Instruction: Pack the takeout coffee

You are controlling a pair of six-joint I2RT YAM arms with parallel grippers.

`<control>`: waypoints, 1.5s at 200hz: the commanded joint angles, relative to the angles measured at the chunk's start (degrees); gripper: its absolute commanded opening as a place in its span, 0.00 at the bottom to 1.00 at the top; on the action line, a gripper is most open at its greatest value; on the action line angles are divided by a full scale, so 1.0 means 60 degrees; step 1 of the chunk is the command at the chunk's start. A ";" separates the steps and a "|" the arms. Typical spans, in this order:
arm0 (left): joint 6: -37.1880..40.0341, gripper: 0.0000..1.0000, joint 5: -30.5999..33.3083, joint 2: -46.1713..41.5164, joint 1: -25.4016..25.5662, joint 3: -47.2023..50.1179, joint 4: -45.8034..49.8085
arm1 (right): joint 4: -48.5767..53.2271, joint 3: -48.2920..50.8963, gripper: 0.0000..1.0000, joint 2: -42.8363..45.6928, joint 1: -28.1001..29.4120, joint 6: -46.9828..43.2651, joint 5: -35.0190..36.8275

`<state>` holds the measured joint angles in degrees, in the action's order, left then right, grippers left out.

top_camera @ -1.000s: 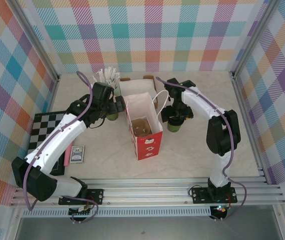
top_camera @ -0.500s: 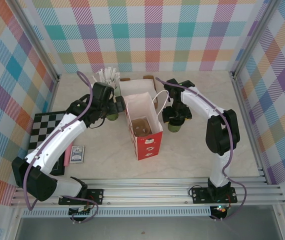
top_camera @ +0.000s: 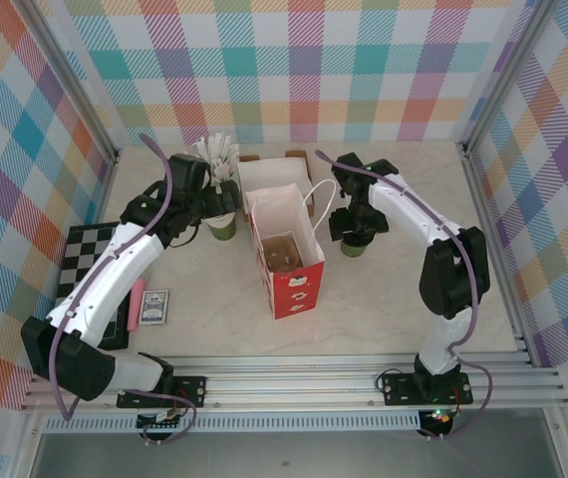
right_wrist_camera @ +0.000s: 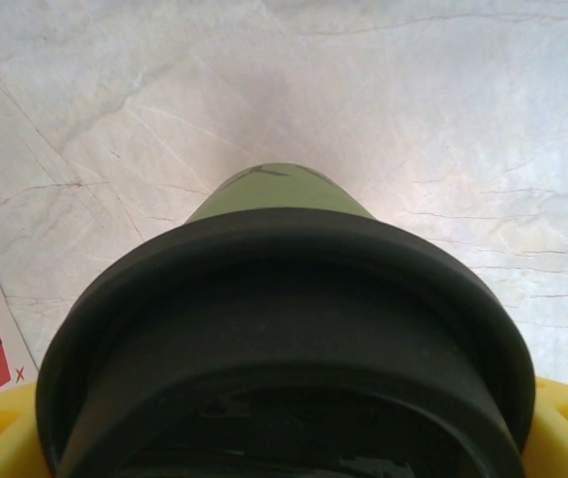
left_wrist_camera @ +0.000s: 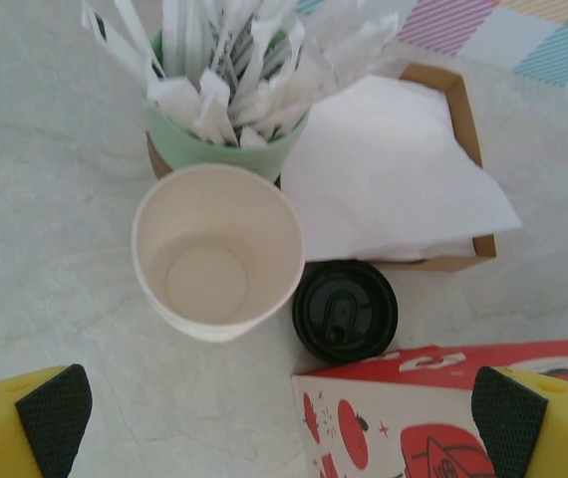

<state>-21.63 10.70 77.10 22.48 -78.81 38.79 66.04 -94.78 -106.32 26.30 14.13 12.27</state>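
Clamping the takeout coffee [right_wrist_camera: 284,299], right tool [top_camera: 352,233]; left tool [left_wrist_camera: 282,423] spread wide above a lidless cup [left_wrist_camera: 216,254].

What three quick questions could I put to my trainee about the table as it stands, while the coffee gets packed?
1. True or false: the red-and-white paper bag stands open between the two arms.
2. In the left wrist view, what lies on the table beside the lidless cup? A) a loose black lid B) a spoon C) a chess piece
3. Which end effector has the takeout coffee between its fingers?
Key: 1 true; 2 A; 3 the right end effector.
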 commanded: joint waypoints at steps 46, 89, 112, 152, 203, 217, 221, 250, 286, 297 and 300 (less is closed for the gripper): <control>0.0731 1.00 -0.0955 0.0861 -0.0188 -0.1802 -0.0026 | 0.0682 -0.0188 0.71 0.1580 0.0058 -0.0055 0.0222; 0.0090 1.00 -0.0490 0.1319 0.0083 -0.2626 0.1175 | 0.1033 -0.0536 0.72 0.2210 0.0056 -0.0033 0.0249; 0.0045 1.00 -0.0520 0.1465 0.0299 -0.2816 0.1278 | 0.1140 -0.0609 0.72 0.2473 0.0067 0.0039 0.0269; -0.0133 1.00 -0.0421 0.1448 0.0581 -0.2950 0.1284 | 0.1177 -0.0662 0.68 0.2996 0.0081 0.0016 0.0161; -0.0256 1.00 -0.0153 0.0948 0.0907 -0.2935 0.1817 | 0.1954 -0.1929 0.67 0.3252 0.0329 -0.0010 0.0181; -0.0437 1.00 -0.0102 0.0770 0.1109 -0.2936 0.2071 | 0.2300 -0.2526 0.67 0.3150 0.0523 -0.0026 0.0225; -0.0481 1.00 -0.0098 0.0712 0.1178 -0.2935 0.2130 | 0.2394 -0.2716 0.67 0.3107 0.0574 -0.0017 0.0225; -0.0882 1.00 0.0139 0.0359 0.1732 -0.2950 0.2509 | 0.3044 -0.4296 0.67 0.2641 0.0869 0.0017 0.0495; -0.0850 0.95 -0.0968 0.0136 0.2460 -0.3042 0.2359 | 0.3166 -0.6562 0.66 0.1976 0.1423 -0.0118 0.0791; -0.0762 0.93 -0.1282 0.0081 0.2587 -0.3000 0.2272 | 0.3039 -0.7185 0.66 0.1788 0.1655 -0.0181 0.0805; -0.0743 0.93 -0.1374 0.0047 0.2595 -0.2976 0.2240 | 0.2984 -0.7342 0.66 0.1749 0.1714 -0.0194 0.0830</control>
<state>-26.15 7.55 78.96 36.03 -95.44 52.40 83.24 -131.92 -93.49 33.98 14.13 15.64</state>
